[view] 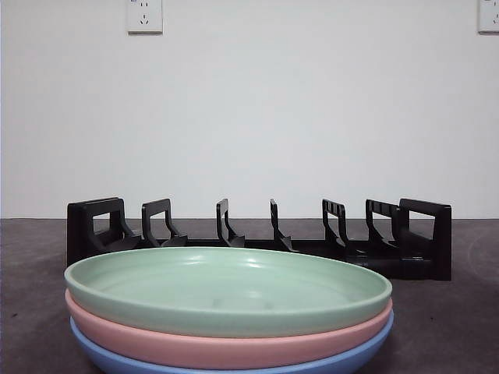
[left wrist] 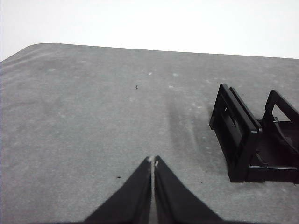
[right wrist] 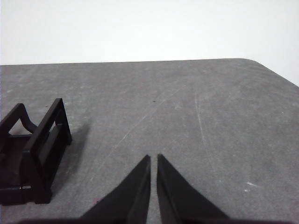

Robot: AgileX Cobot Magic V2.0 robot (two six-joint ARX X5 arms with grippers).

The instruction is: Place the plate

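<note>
A stack of three plates stands near the front view's camera: a green plate (view: 226, 288) on top, a pink plate (view: 234, 343) under it and a blue plate (view: 234, 365) at the bottom. Behind them a black plate rack (view: 257, 241) with several upright dividers lies across the table. Its ends show in the left wrist view (left wrist: 254, 140) and in the right wrist view (right wrist: 32, 154). My left gripper (left wrist: 153, 161) is shut and empty over bare table beside one rack end. My right gripper (right wrist: 153, 157) is shut and empty beside the other end. Neither arm shows in the front view.
The grey table top (view: 460, 312) runs to a white wall with two sockets (view: 145, 15). Rounded table corners show in the left wrist view (left wrist: 28, 49) and the right wrist view (right wrist: 252, 63).
</note>
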